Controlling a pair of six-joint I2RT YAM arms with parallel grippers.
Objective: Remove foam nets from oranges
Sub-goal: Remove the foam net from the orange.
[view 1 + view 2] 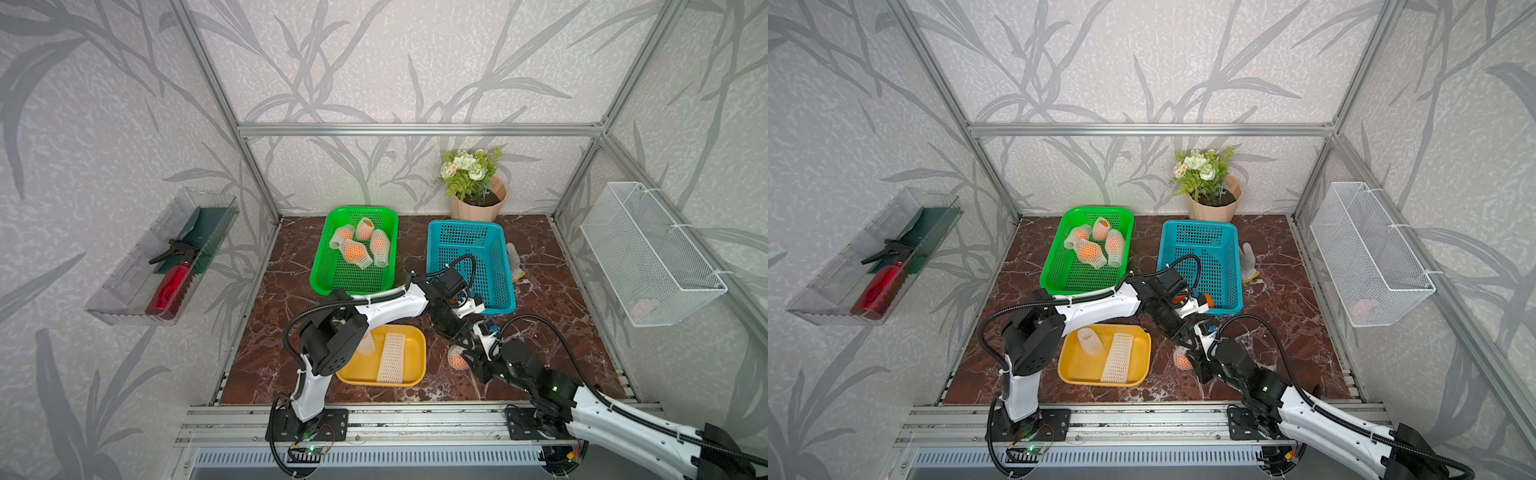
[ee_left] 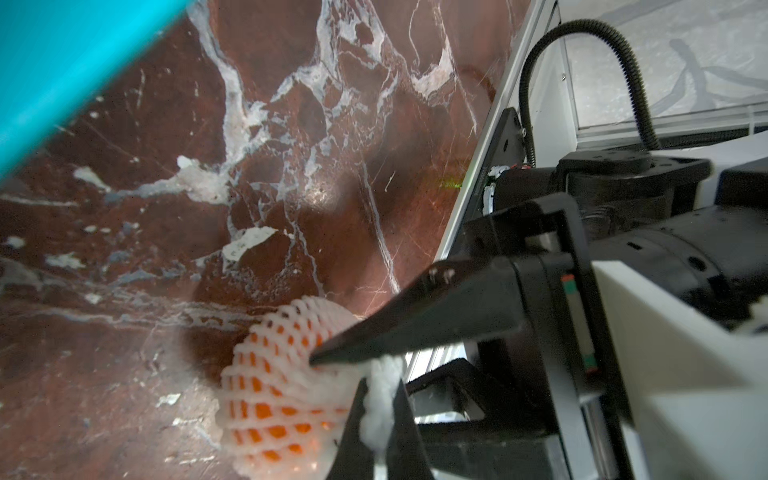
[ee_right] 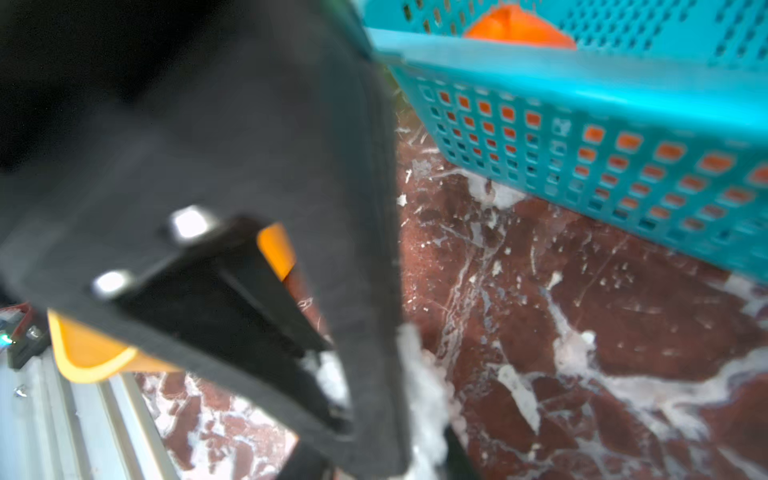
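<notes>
Pinching the bunched tail of a foam net point(image 2: 270, 374) between jaws pressed tight together, the left gripper point(image 2: 380, 397) holds a wrapped orange point(image 2: 266, 411) at the red marble tabletop point(image 2: 291, 166), just in front of the teal basket point(image 1: 465, 224) and beside the yellow tray point(image 1: 413, 357); whether the fruit rests on the stone or hangs just clear cannot be told. The right gripper point(image 2: 332, 351) reaches in from the opposite side, its pointed fingers point(image 2: 415, 320) touching the mesh close to the left jaws, but no view shows whether they are spread or clamped on the sleeve, the right wrist picture being blurred and largely blocked. The two-armed arrangement appears deliberate: one arm anchors the sleeve's loose tail while the other seeks a hold, so the net can be drawn off the fruit. The layout around them reads as a sorting line. Four netted oranges point(image 1: 361, 247) wait in the green basket point(image 1: 361, 209) at the back, two empty nets point(image 1: 1117, 357) lie in the yellow tray, and at least one bare orange point(image 3: 519, 29) shows above the teal basket's wall. By that count the job looks about a third done. The likely hazard is the soft mesh stretching rather than sliding, or the orange popping free and rolling across the slick stone.
</notes>
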